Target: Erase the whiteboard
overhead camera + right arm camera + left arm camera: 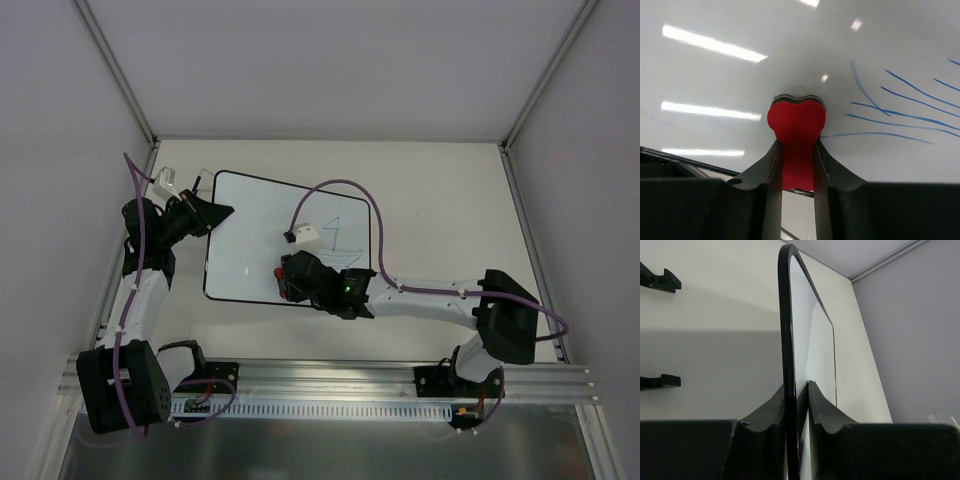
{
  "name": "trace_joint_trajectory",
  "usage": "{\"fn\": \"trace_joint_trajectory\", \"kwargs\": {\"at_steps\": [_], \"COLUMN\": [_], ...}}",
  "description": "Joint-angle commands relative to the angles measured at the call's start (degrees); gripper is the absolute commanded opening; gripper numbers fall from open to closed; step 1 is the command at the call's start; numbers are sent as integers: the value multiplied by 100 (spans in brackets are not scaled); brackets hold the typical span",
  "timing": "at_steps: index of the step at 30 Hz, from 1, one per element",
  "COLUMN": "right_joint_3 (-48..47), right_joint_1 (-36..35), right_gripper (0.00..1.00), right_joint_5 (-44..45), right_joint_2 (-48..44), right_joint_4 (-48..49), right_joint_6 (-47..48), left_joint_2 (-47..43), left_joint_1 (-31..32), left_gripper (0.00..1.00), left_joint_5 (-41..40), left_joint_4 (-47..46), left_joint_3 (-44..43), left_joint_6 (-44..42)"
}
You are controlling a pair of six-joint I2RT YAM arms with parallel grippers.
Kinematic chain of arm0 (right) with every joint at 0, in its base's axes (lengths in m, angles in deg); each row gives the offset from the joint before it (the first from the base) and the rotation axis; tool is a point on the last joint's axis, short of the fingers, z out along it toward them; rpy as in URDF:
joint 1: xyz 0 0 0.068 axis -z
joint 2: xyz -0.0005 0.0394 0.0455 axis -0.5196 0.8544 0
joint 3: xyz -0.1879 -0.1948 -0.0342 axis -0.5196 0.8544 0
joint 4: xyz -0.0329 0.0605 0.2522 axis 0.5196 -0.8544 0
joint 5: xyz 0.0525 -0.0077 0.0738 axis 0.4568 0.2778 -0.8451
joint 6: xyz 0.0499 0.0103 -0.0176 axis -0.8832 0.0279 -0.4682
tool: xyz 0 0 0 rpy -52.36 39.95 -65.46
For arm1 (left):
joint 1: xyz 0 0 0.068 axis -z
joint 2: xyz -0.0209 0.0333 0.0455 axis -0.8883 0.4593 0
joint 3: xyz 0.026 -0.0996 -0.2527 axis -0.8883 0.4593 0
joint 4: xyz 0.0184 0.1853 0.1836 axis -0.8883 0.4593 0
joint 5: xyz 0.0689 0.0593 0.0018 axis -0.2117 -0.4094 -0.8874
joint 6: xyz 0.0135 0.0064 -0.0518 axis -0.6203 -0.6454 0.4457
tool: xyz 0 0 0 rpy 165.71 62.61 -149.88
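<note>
Whiteboard clamped at one edge, eraser pressed to its face

Whiteboard (250, 235) is held tilted above the pale surface (440, 190), left of centre and slightly askew. The left jaws are clamped on its left border, one on each face. The right jaws grip a red eraser (796, 122), whose rounded end touches the board near its lower edge. Blue marker lines (900, 102) sit just beside the eraser.
</note>
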Motion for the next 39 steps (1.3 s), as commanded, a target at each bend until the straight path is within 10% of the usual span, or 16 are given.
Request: {"fn": "trace_joint_trajectory", "kwargs": {"at_steps": [1, 9, 25, 39], "right_joint_3": [771, 844, -2400, 744], "right_joint_1": [226, 358, -424, 911], "right_gripper": [0, 0, 0, 0], "right_joint_5": [769, 797, -452, 277], "right_joint_2": [-203, -275, 1413, -264], "right_joint_4": [-518, -395, -430, -106], "right_joint_6": [-347, -207, 1042, -30], "left_joint_2": [-138, -155, -235, -217], "left_joint_1": [98, 98, 107, 116], "left_gripper": [0, 0, 0, 0], "left_joint_5": [-13, 22, -30, -22], "left_joint_4": [-866, -875, -875, -875], "left_joint_3": [-354, -327, -240, -213], "left_joint_6": [-623, -579, -509, -553]}}
